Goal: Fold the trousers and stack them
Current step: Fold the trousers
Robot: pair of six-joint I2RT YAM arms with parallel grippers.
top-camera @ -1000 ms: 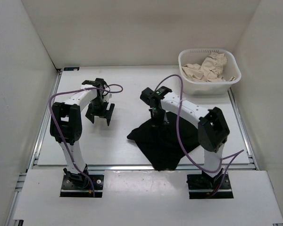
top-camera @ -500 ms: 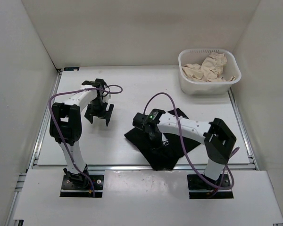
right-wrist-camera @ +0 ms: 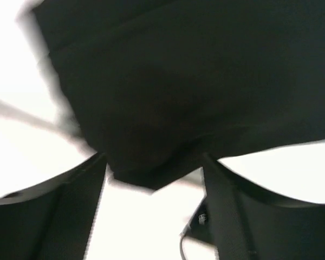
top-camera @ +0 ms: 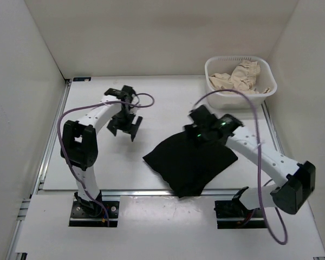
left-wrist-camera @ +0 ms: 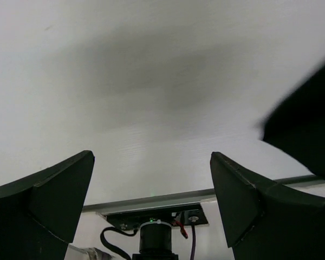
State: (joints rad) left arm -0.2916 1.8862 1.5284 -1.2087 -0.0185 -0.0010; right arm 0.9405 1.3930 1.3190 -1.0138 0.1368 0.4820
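The black trousers lie folded on the desk near its front edge, right of centre. The right claw hangs over their far edge, spread wide and gripping nothing. The left claw gapes empty above bare desk.

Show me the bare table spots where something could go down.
Widest free patch of the table: the far strip between the left gripper and the white basket. Another lies near-left, between the left arm and the trousers. Crowded: the right half, with trousers, the right gripper and basket.
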